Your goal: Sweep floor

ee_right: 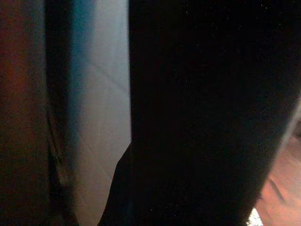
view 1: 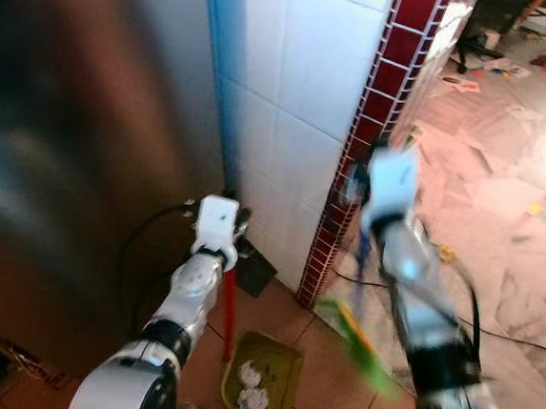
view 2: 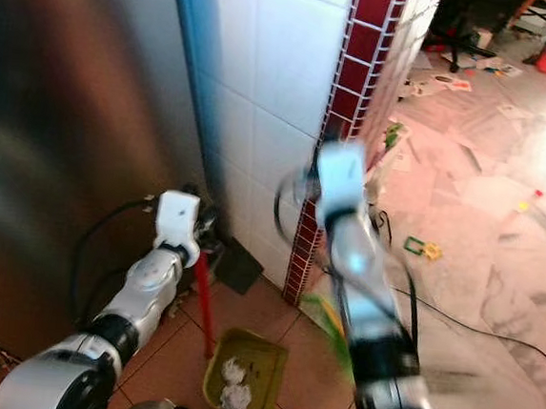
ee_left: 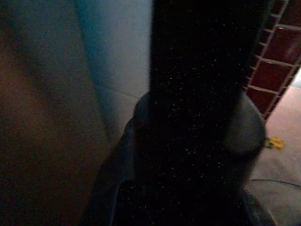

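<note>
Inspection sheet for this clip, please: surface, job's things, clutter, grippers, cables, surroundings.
Surface: terracotta tile floor by the wall, pale floor beyond.
Job's things: green dustpan on a red handle, white crumpled scraps inside; green broom, blurred.
Clutter: papers and small items scattered on the far floor.
Grippers: left gripper at the top of the red handle; right gripper holding the top of the broom's handle, blurred; fingers unclear.
Cables: black cable near the steel appliance; another across the floor.
Surroundings: steel appliance, white tiled wall with red tile edging.
</note>
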### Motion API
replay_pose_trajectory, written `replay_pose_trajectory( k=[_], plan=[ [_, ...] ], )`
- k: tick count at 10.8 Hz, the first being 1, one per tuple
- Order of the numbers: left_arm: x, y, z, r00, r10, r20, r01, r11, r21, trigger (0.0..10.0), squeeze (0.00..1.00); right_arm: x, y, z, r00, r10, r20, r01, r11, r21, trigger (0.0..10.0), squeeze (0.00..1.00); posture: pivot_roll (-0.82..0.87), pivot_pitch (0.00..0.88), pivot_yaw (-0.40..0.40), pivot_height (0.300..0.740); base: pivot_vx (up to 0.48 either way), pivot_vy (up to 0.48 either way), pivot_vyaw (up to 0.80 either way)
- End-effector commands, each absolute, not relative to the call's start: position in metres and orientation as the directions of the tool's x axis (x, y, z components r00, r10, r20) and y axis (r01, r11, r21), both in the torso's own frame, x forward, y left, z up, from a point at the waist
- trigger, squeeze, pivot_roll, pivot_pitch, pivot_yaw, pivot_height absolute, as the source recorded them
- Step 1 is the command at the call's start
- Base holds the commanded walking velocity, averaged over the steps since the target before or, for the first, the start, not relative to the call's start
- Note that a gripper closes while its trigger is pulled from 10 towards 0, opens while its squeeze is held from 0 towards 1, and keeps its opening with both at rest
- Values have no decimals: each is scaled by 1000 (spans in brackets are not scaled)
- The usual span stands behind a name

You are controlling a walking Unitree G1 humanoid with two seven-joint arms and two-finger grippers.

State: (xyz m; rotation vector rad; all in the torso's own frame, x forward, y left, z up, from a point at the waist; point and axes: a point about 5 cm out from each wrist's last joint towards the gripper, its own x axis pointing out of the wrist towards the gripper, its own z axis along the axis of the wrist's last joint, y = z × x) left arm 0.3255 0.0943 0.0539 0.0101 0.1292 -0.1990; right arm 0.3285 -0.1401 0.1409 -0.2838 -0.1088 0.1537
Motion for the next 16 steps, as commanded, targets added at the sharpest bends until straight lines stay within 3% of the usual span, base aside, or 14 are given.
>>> replay_pose_trajectory(
  k=[1,3,6,16],
  plan=[
    [331,101,67,986,-154,-70,157,986,48,10000,0,326,-145,137,989,109,102,-74,952,-297,10000,0,-97,7,18,740,0,0,0],
    [325,100,71,980,-196,-41,198,980,38,10000,0,320,-159,113,999,-45,16,47,974,-222,10000,0,-87,10,18,740,0,0,0],
    [307,104,86,973,-226,41,223,973,64,10000,0,317,-162,108,993,-119,-1,119,991,-57,10000,0,-62,8,26,740,0,0,0],
    [294,104,89,967,-251,-50,250,968,-26,10000,0,317,-166,107,987,-160,-20,160,987,-24,10000,0,-70,24,17,740,0,0,-574]
  ],
)
